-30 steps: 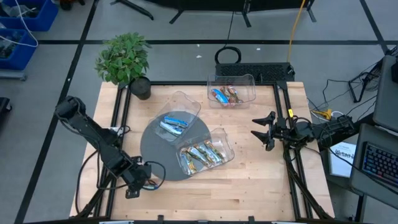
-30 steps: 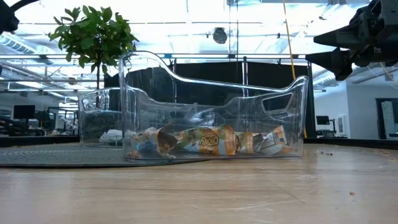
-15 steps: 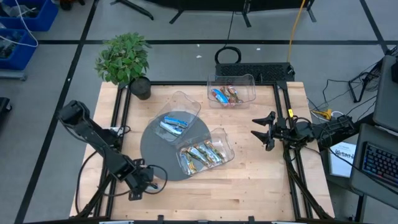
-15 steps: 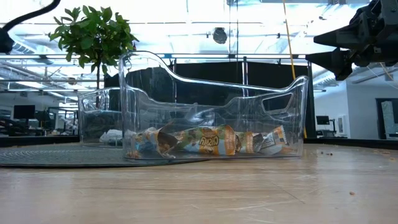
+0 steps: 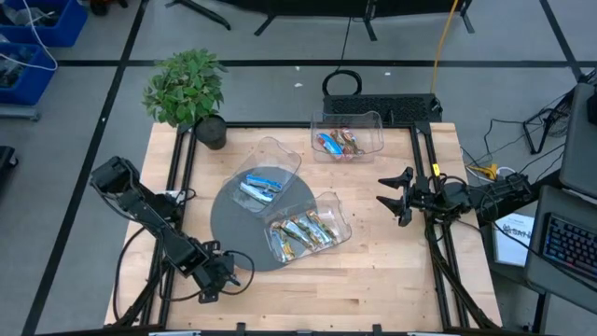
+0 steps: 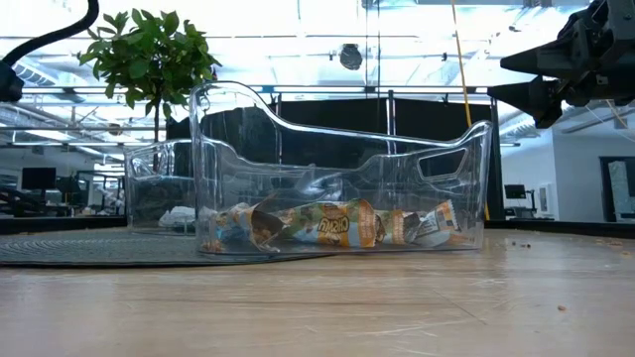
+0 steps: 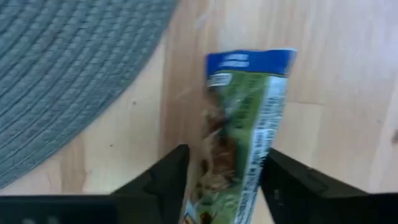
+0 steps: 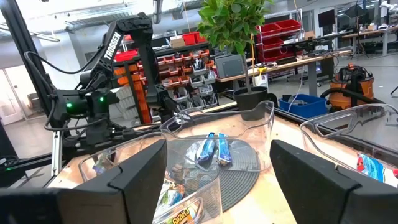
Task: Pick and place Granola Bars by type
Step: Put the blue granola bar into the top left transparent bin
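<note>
My left gripper (image 5: 222, 277) is low over the table's near left part, just off the grey round mat (image 5: 244, 224), and is closing on a granola bar (image 7: 245, 118) in a green wrapper with a blue end. My right gripper (image 5: 382, 193) hangs open above the table's right side, touching nothing; the low view shows it high up (image 6: 501, 79). Blue bars (image 5: 259, 187) lie in a clear bin on the mat. Tan-gold bars (image 5: 303, 231) fill a second bin. Reddish and blue bars (image 5: 338, 143) lie in the far bin. My left gripper has the green granola bar between its two open fingers (image 7: 168, 180), one beside each long edge (image 7: 211, 168), near the end away from the blue one. The fingers lie along the bar. Its blue end (image 7: 249, 62) sticks out ahead over the wood; whether it is lifted clear I cannot tell.
A potted plant (image 5: 187, 89) stands at the far left corner. The three clear bins (image 5: 347, 131) (image 5: 280, 161) (image 5: 326, 217) take up the table's middle and far part. Bare wood (image 5: 373, 280) runs along the near edge and to the right of the bins.
My left arm has swung so that its gripper has slid a short way toward the table's right edge, along the near rim of the mat. My right arm has kept still.
</note>
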Available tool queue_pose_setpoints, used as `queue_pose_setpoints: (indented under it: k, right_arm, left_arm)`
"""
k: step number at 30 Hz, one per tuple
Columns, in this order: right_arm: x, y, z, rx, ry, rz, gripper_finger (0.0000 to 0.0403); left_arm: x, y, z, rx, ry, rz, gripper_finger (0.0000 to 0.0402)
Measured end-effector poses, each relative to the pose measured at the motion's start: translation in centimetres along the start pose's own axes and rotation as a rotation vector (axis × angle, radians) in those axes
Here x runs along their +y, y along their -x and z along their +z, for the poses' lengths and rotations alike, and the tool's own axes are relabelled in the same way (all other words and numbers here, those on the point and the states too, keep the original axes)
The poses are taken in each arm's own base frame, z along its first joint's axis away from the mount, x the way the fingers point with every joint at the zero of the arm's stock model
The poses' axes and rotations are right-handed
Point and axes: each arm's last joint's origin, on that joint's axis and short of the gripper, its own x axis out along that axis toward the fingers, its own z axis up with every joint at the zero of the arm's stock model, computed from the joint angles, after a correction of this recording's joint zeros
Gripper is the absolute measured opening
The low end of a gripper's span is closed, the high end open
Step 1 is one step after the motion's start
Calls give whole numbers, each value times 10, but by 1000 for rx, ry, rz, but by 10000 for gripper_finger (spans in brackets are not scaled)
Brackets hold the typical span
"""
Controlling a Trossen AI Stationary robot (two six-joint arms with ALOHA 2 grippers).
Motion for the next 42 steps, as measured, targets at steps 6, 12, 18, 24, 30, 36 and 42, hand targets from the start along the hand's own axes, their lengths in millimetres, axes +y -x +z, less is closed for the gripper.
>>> queue_pose_setpoints:
  k: [6,12,18,24,30,36,42]
  right_arm:
    - [0,0,0,0,0,0,279]
    - [0,0,0,0,0,0,279]
    - [0,0,0,0,0,0,279]
    - [0,0,0,0,0,0,279]
    - [0,0,0,0,0,0,279]
    - [0,0,0,0,0,0,279]
    - [0,0,0,0,0,0,279]
  left_arm:
    - [2,-1,0,-36,6,46,81]
    - [1,0,4,-105,-30,62,12]
    - [3,10,13,-147,25,91,12]
    - [0,53,25,-258,65,113,12]
    - [4,96,36,-359,52,149,9]
    - [12,141,52,-448,5,236,8]
    - [19,195,71,-563,-45,358,8]
